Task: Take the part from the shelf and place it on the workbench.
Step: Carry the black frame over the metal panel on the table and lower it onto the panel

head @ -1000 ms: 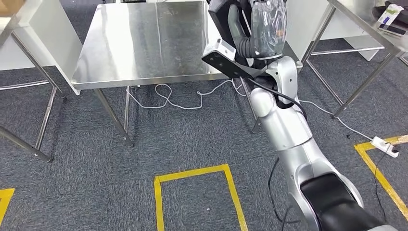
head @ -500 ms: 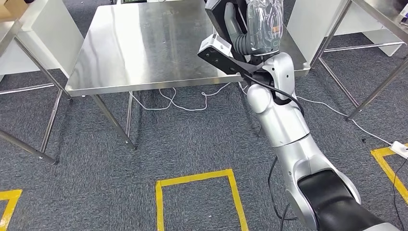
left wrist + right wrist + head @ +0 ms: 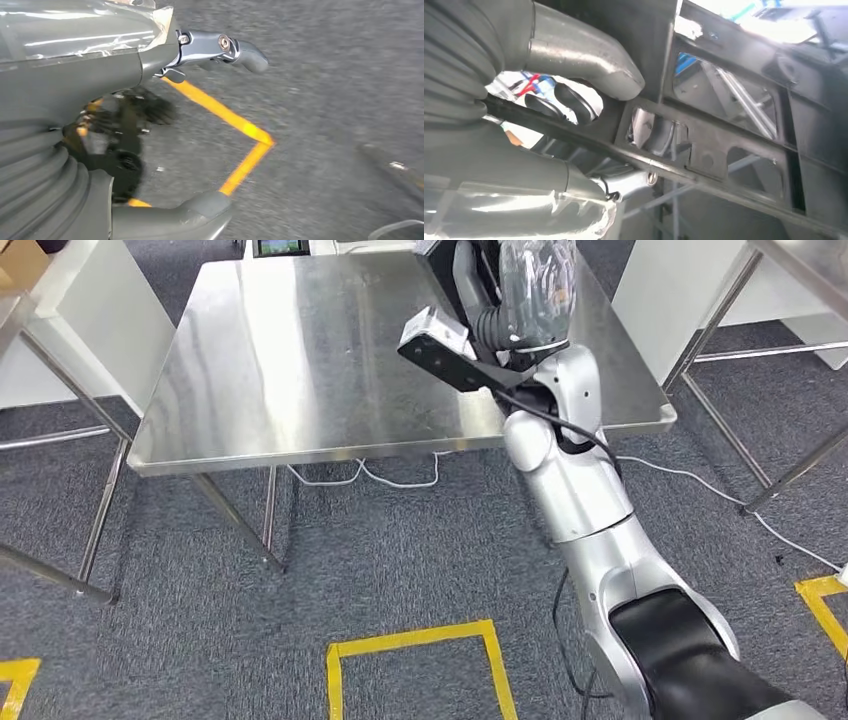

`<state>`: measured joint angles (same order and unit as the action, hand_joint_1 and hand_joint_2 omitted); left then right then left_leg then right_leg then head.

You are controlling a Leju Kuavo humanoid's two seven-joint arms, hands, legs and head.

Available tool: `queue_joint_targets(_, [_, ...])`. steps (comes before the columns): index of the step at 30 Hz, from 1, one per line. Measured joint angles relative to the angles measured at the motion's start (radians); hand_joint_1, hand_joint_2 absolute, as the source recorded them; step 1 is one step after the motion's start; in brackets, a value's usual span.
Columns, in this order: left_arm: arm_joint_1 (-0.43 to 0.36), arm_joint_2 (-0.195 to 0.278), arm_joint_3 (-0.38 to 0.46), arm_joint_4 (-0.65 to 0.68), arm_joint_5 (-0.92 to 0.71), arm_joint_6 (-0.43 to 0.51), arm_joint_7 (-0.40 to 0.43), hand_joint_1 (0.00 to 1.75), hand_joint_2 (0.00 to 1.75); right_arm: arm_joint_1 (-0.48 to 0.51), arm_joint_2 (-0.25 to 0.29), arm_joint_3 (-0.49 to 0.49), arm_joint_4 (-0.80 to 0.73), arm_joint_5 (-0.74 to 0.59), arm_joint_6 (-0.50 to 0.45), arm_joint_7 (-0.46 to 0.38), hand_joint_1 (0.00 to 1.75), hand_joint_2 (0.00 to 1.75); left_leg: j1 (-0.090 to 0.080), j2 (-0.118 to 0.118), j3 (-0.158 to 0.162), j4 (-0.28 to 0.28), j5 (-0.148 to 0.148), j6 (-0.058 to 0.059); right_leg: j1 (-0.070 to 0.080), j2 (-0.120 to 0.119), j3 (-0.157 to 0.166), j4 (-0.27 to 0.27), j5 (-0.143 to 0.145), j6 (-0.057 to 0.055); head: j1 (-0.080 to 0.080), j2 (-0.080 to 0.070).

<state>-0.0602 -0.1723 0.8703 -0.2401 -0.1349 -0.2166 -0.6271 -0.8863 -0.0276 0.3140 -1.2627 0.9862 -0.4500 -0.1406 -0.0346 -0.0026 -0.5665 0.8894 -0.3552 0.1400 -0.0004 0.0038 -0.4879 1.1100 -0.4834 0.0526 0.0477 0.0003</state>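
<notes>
My right hand (image 3: pixel 535 290), wrapped in clear plastic, is raised over the far right part of the steel workbench (image 3: pixel 300 350). It grips a black frame-like part (image 3: pixel 724 145) with several cut-out openings; the thumb (image 3: pixel 589 65) lies over one bar and dark fingers curl under it. In the head view a dark edge of the part (image 3: pixel 445 258) sticks up beside the hand at the picture's top. My left hand (image 3: pixel 150 125) hangs over the grey carpet with its fingers apart and nothing in it.
Another steel table (image 3: pixel 60 310) stands to the left, and white panels with a steel table leg (image 3: pixel 720 310) stand to the right. A white cable (image 3: pixel 400 478) lies on the carpet under the workbench. Yellow tape (image 3: pixel 410 640) marks a square on the floor.
The whole picture has shifted: the camera has moved, and the workbench now lies nearer and lower in the head view. My right hand still holds the part above the bench.
</notes>
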Motion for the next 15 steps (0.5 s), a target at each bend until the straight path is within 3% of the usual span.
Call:
queue_joint_targets(1, [0.000, -0.002, 0.002, 0.000, 0.001, 0.000, 0.000, 0.00, 1.75, 0.002, 0.001, 0.001, 0.007, 0.000, -0.002, -0.002, 1.75, 1.75, 0.006, -0.001, 0.027, -0.020, -0.008, -0.004, -0.003, 0.001, -0.051, 0.066, -0.004, -0.003, -0.001, 0.000])
queue_joint_targets(2, [0.000, -0.004, 0.005, 0.001, 0.002, 0.001, 0.000, 0.00, 1.75, 0.004, 0.002, 0.001, 0.016, -0.001, -0.004, -0.004, 1.75, 1.75, 0.012, -0.004, 0.053, -0.033, -0.020, -0.009, -0.003, 0.002, -0.096, 0.111, -0.031, -0.009, -0.001, 0.000])
queue_joint_targets(4, [0.002, -0.009, 0.010, 0.002, 0.003, 0.003, 0.000, 0.00, 1.75, 0.009, 0.006, 0.002, 0.030, -0.003, -0.006, -0.007, 1.75, 1.75, 0.023, -0.014, 0.100, -0.045, -0.052, -0.032, -0.012, 0.002, -0.160, 0.123, -0.121, -0.015, -0.001, 0.000])
queue_joint_targets(5, [0.004, -0.011, 0.011, 0.002, 0.004, 0.003, 0.000, 0.00, 1.75, 0.009, 0.007, 0.003, 0.036, -0.004, -0.006, -0.010, 1.75, 1.75, 0.030, -0.019, 0.123, -0.047, -0.071, -0.045, -0.020, 0.001, -0.180, 0.097, -0.156, -0.007, -0.001, 0.000])
queue_joint_targets(6, [0.007, -0.013, 0.013, 0.002, 0.005, 0.004, 0.000, 0.00, 1.75, 0.009, 0.009, 0.003, 0.042, -0.005, -0.007, -0.013, 1.75, 1.75, 0.037, -0.024, 0.145, -0.046, -0.091, -0.059, -0.030, -0.001, -0.192, 0.053, -0.163, 0.011, 0.000, 0.000])
queue_joint_targets(7, [0.010, -0.014, 0.015, 0.002, 0.006, 0.005, 0.000, 0.00, 1.75, 0.010, 0.010, 0.003, 0.050, -0.007, -0.008, -0.017, 1.75, 1.75, 0.042, -0.027, 0.166, -0.042, -0.115, -0.072, -0.042, -0.007, -0.199, -0.008, -0.121, 0.042, 0.000, 0.000])
queue_joint_targets(8, [0.013, -0.013, 0.017, 0.002, 0.007, 0.006, 0.000, 0.00, 1.75, 0.011, 0.011, 0.003, 0.062, -0.010, -0.010, -0.021, 1.75, 1.75, 0.046, -0.029, 0.186, -0.032, -0.143, -0.084, -0.053, -0.018, -0.202, -0.074, -0.038, 0.077, 0.001, 0.000])
queue_joint_targets(9, [0.015, -0.012, 0.019, 0.002, 0.007, 0.007, -0.001, 0.00, 1.75, 0.012, 0.013, 0.005, 0.073, -0.013, -0.012, -0.026, 1.75, 1.75, 0.046, -0.029, 0.199, -0.022, -0.173, -0.094, -0.058, -0.030, -0.198, -0.120, 0.048, 0.094, 0.001, 0.000])
queue_joint_targets(10, [0.016, -0.012, 0.021, 0.002, 0.008, 0.008, -0.001, 0.00, 1.75, 0.013, 0.016, 0.006, 0.082, -0.017, -0.015, -0.030, 1.75, 1.75, 0.046, -0.028, 0.210, -0.013, -0.201, -0.103, -0.058, -0.037, -0.195, -0.145, 0.117, 0.095, -0.002, 0.000])
queue_joint_targets(11, [0.016, -0.011, 0.022, 0.002, 0.008, 0.009, -0.001, 0.00, 1.75, 0.009, 0.020, 0.008, 0.087, -0.020, -0.017, -0.033, 1.75, 1.75, 0.046, -0.026, 0.218, 0.000, -0.221, -0.109, -0.057, -0.040, -0.191, -0.145, 0.147, 0.076, -0.004, 0.000])
queue_joint_targets(12, [0.014, -0.011, 0.022, 0.002, 0.008, 0.010, -0.002, 0.00, 1.75, 0.002, 0.025, 0.009, 0.087, -0.022, -0.020, -0.036, 1.75, 1.75, 0.047, -0.023, 0.214, 0.020, -0.226, -0.113, -0.056, -0.037, -0.187, -0.128, 0.138, 0.044, -0.007, 0.000])
queue_joint_targets(13, [0.009, -0.011, 0.022, 0.001, 0.009, 0.011, -0.002, 0.00, 1.75, -0.009, 0.031, 0.009, 0.088, -0.025, -0.022, -0.039, 1.75, 1.75, 0.051, -0.018, 0.198, 0.065, -0.216, -0.117, -0.057, -0.030, -0.185, -0.118, 0.123, 0.020, -0.009, 0.000])
queue_joint_targets(15, [0.001, -0.011, 0.022, 0.002, 0.009, 0.013, -0.002, 0.00, 1.75, -0.027, 0.041, 0.009, 0.091, -0.030, -0.027, -0.047, 1.75, 1.75, 0.057, -0.009, 0.116, 0.211, -0.177, -0.127, -0.059, -0.020, -0.164, -0.111, 0.092, -0.013, -0.010, 0.000])
